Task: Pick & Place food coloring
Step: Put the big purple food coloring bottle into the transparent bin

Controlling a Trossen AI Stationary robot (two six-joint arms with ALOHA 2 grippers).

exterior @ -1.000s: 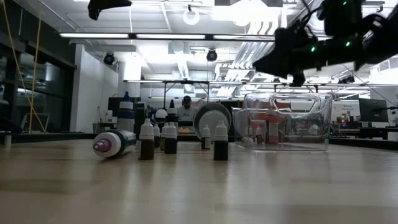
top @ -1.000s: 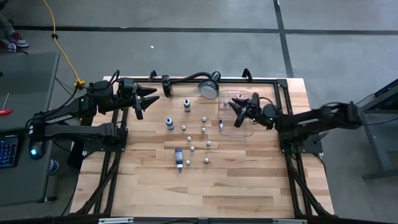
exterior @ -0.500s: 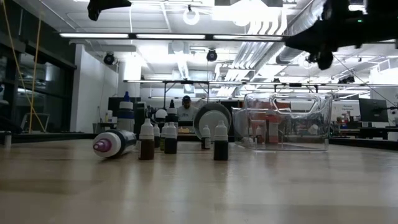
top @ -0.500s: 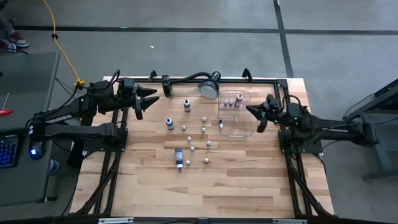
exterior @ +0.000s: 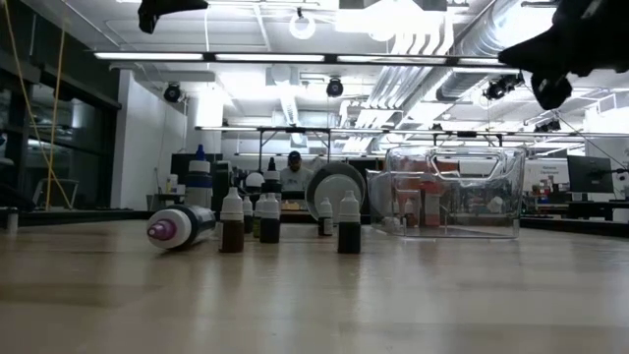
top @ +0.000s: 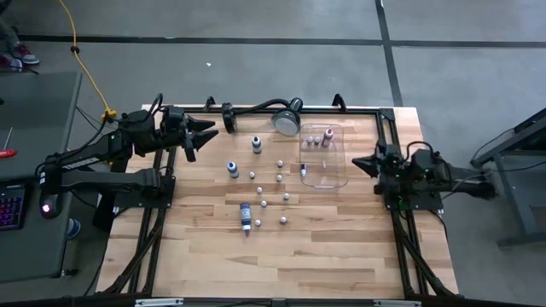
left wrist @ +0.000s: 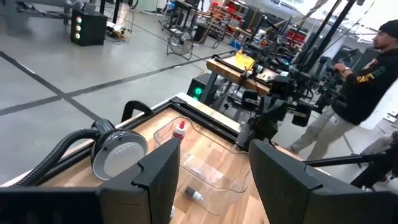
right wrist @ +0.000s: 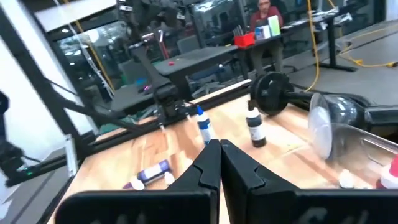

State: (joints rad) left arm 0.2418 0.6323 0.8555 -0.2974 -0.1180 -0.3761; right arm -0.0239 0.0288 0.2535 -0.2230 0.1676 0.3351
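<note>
The right gripper's fingers are pressed together, empty, at the desk's right edge beside the clear tray. The left gripper's fingers stand parted, empty. Between them, most food coloring bottles stand upright; one lies flat, its long axis pointing toward the desk's near edge.

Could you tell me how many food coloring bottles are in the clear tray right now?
4 in the clear tray: two pale bottles and a red bottle at its far end, a dark bottle by its left wall. Others may hide.
</note>
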